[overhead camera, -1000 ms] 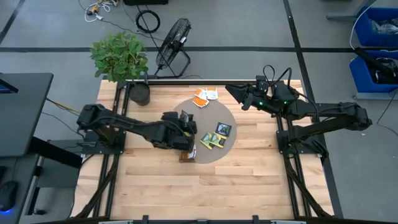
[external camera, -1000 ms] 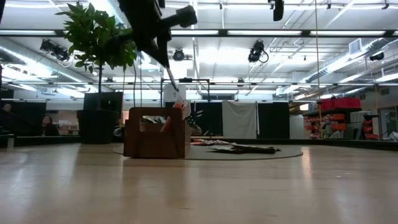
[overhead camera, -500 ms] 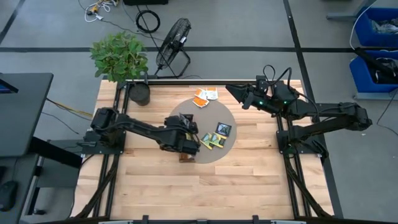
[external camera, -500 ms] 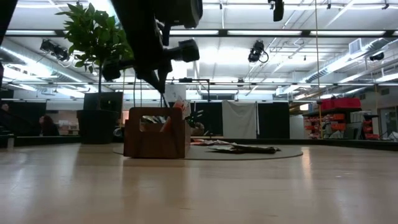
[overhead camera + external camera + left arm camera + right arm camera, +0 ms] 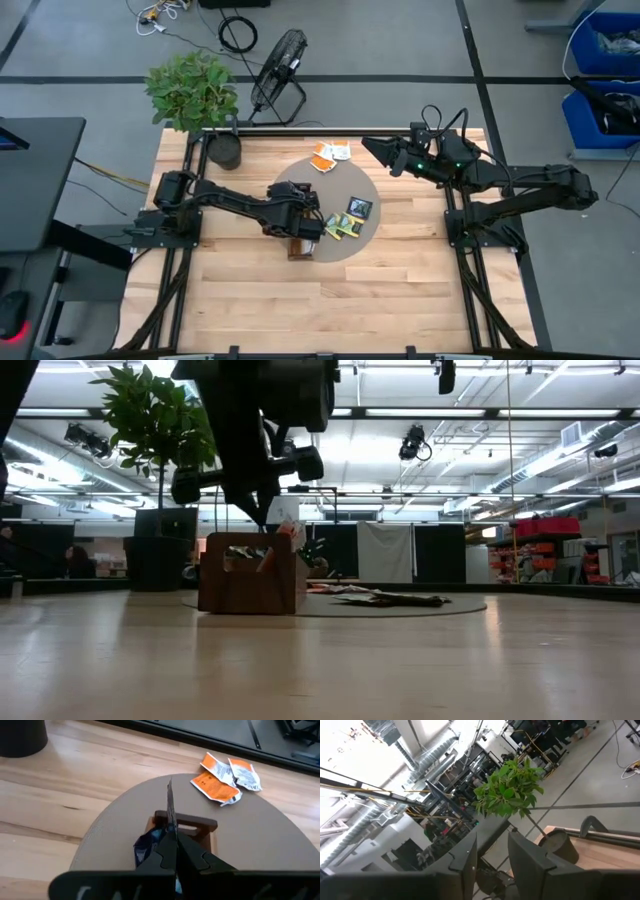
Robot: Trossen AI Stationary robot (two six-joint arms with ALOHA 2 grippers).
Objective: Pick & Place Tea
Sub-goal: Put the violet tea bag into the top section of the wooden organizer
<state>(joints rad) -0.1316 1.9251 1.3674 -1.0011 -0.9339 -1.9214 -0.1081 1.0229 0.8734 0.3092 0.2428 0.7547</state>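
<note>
Left arm is closing in over the tray with a sachet pinched edge-on.

You are watching the left gripper (image 5: pixel 172 851) settling just above the narrow brown wooden tray (image 5: pixel 300 246) at the centre of the high frame, having slid right from a second ago; its fingers are pressed together on a thin flat tea sachet (image 5: pixel 170 805) standing upright, so the drop looks near. Remaining tea is lying loose on the round grey-brown mat (image 5: pixel 362 188): orange-and-white sachets (image 5: pixel 329 155) at its upper edge, yellow-green and dark sachets (image 5: pixel 348 222) right of the tray. The right gripper (image 5: pixel 372 147) is waiting, fingers apart, at the upper right.
</note>
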